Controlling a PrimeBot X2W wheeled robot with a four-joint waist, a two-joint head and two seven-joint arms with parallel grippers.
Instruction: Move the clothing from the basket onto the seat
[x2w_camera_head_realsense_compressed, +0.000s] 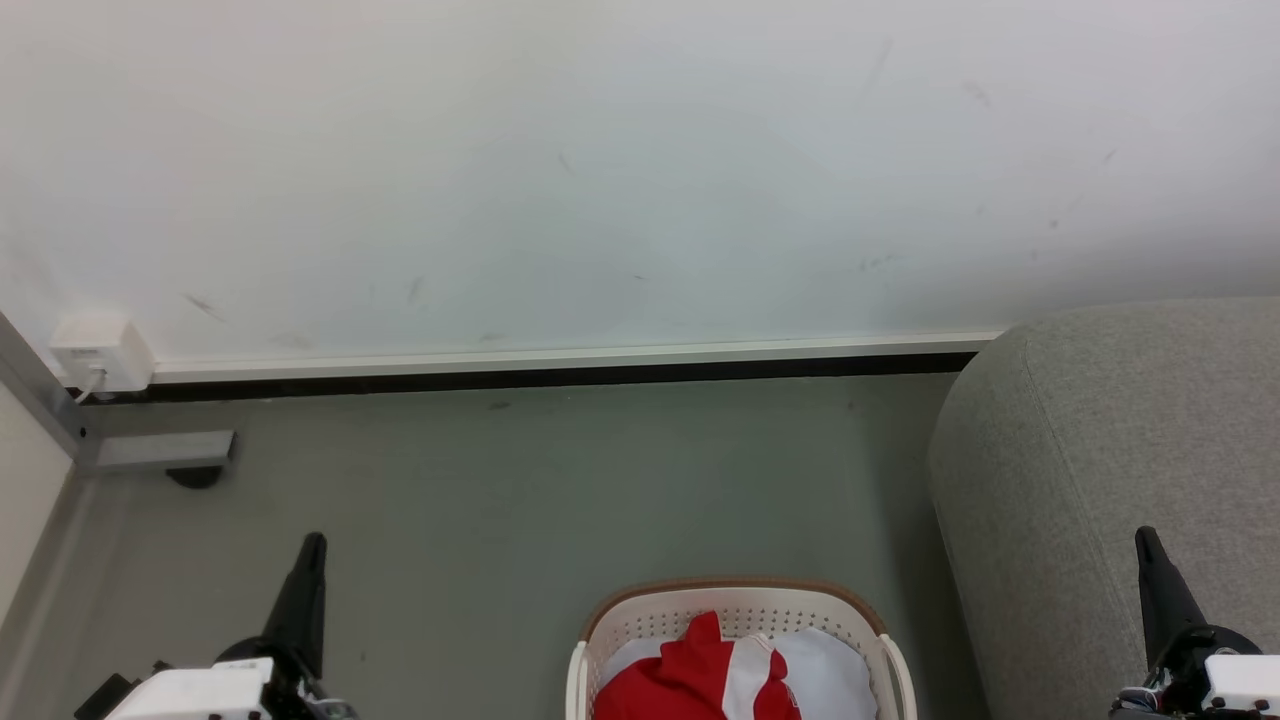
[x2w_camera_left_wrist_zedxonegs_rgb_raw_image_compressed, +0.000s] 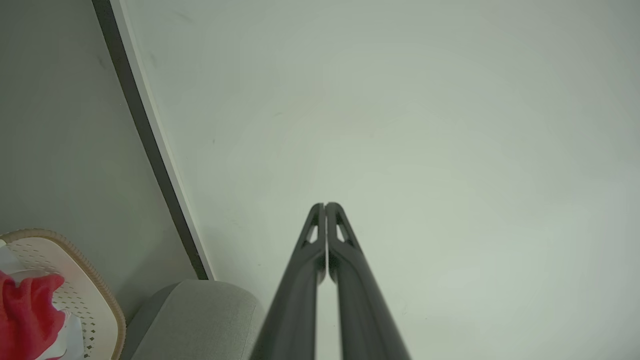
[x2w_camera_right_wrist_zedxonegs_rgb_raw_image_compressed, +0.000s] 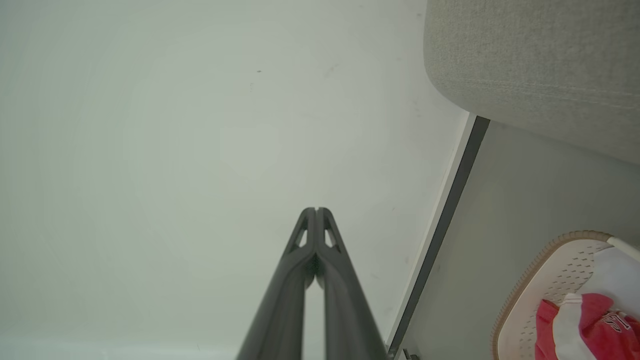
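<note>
Here the left hand (x2w_camera_left_wrist_zedxonegs_rgb_raw_image_compressed: 325, 205) and right hand (x2w_camera_right_wrist_zedxonegs_rgb_raw_image_compressed: 316, 210) point at the wall (x2w_camera_head_realsense_compressed: 600, 180), each closed tight and empty.

clothing (x2w_camera_head_realsense_compressed: 700, 675): red and white, crumpled in the basket, bottom centre
basket (x2w_camera_head_realsense_compressed: 730, 592): cream, brown rim
seat (x2w_camera_head_realsense_compressed: 1080, 460): light-grey, right edge

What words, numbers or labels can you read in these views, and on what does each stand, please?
White print on the clothing, lying in the basket: too blurred to read.
Mark on the wall box: too small to read.
No text can be read anywhere else.
</note>
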